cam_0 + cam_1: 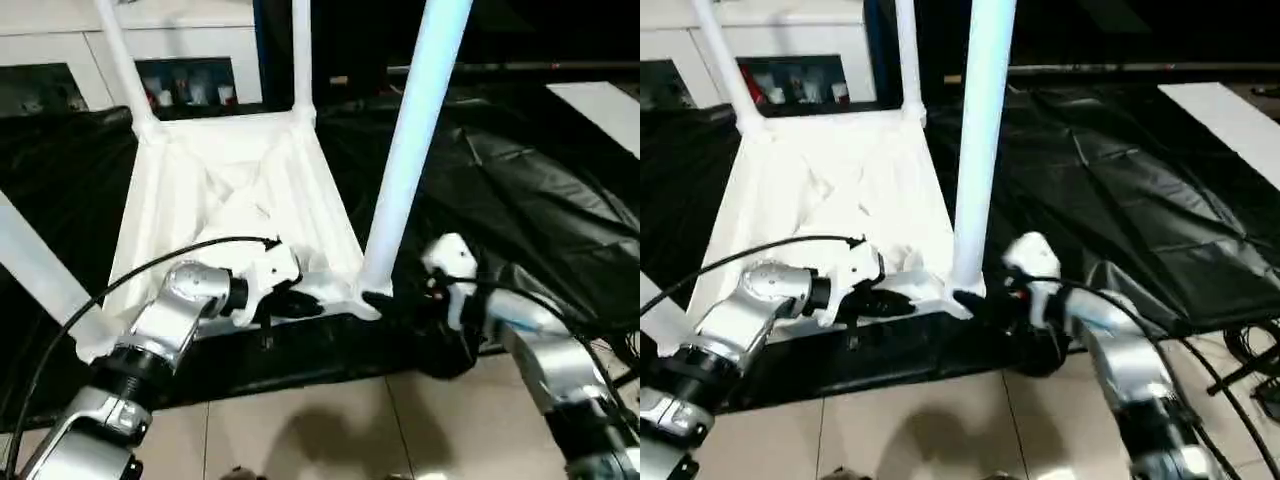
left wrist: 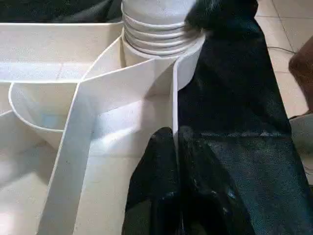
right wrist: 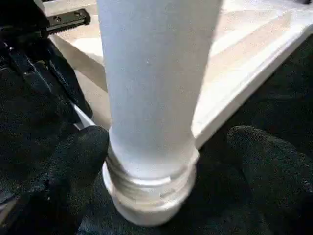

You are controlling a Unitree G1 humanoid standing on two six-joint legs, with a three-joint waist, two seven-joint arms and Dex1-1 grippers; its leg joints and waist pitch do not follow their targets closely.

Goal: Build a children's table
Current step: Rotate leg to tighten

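The white tabletop (image 1: 230, 180) lies underside up on black cloth, and a white leg stands in each corner. The near right leg (image 1: 410, 140) rises from its round socket, with its threaded end (image 2: 156, 29) still partly showing above the socket. My left gripper (image 1: 300, 300) is shut on the tabletop's thin near wall (image 2: 174, 112), just beside that socket. My right gripper (image 1: 395, 305) is open around the base of that leg (image 3: 151, 88). One finger (image 3: 73, 161) touches the thread, while the other finger (image 3: 269, 161) stands clear of it.
Two far legs (image 1: 125, 60) (image 1: 302, 50) and the near left leg (image 1: 40, 270) stand upright. A white cabinet with glass doors (image 1: 60, 60) lines the back. Black cloth (image 1: 520, 190) covers the worktable, with tiled floor (image 1: 330, 420) in front and cables (image 1: 1250, 350) at right.
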